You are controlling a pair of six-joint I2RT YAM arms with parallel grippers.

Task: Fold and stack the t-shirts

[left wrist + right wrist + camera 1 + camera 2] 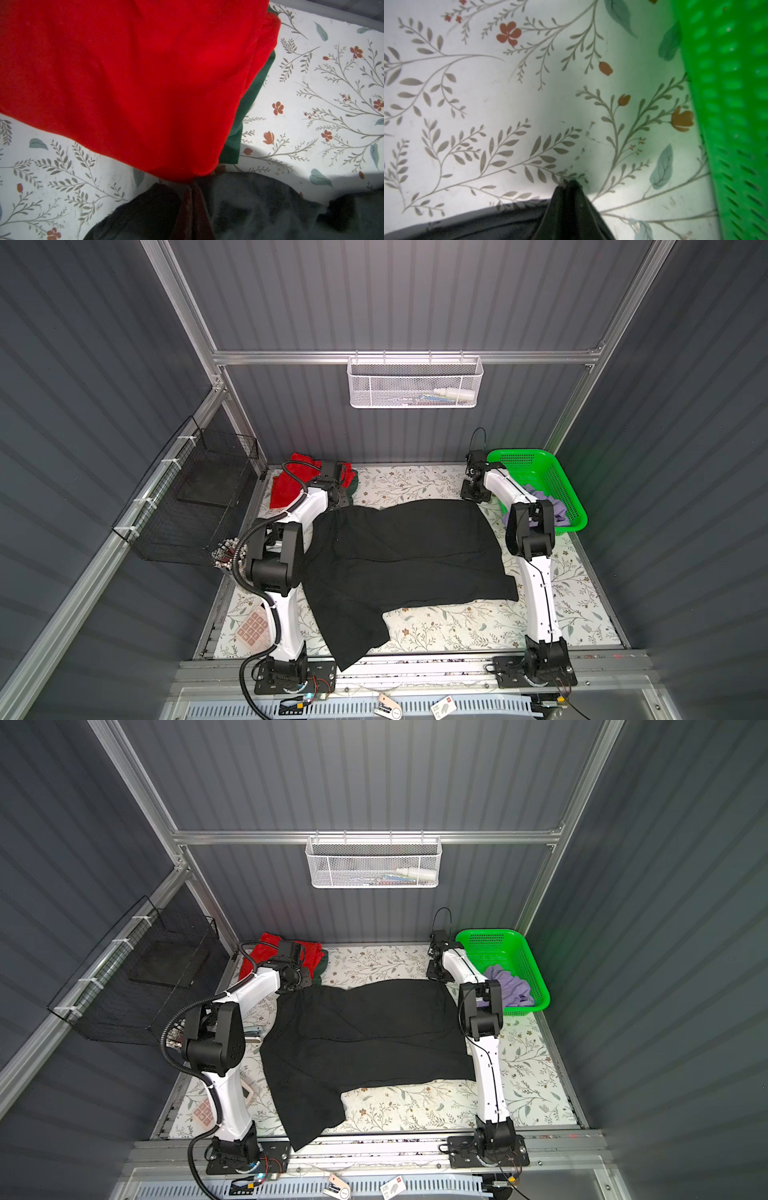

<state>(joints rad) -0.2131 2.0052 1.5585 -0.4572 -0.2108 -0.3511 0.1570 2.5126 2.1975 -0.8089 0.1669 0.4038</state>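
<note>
1. Nearest the viewer, one corner of the black t-shirt (399, 556) is draped over the near edge of the flower-patterned table (457, 630). The rest is spread mostly flat across the middle, marked by a few soft creases.
2. The cloth is judged to be light, limp and not slippery. It can be expected to sag and bunch wherever it is left unsupported, so it is best taken at its corners or along a hem. Both layers should be pinched and two points lifted together.
3. At the shirt's far left corner, the left gripper (338, 502) is shown with its jaws pressed together on a tuft of black cloth, which is gathered up toward it.
4. At the far right corner, the right gripper (571, 186) is shown with its jaws closed tight, their tips lying at the hem and reaching onto the table. Whether cloth is caught between them cannot be made out.
5. Just beyond the left gripper, in the far left corner, a folded red t-shirt (124, 83) is laid on a dark green t-shirt (253, 93), of which only one edge is exposed.
6. In the far right corner, a lavender t-shirt (509, 986) is heaped, unfolded, inside a green basket (557, 489).
7. The overhanging near corner is judged likely to drag on the cloth when the far edge is raised.
</note>
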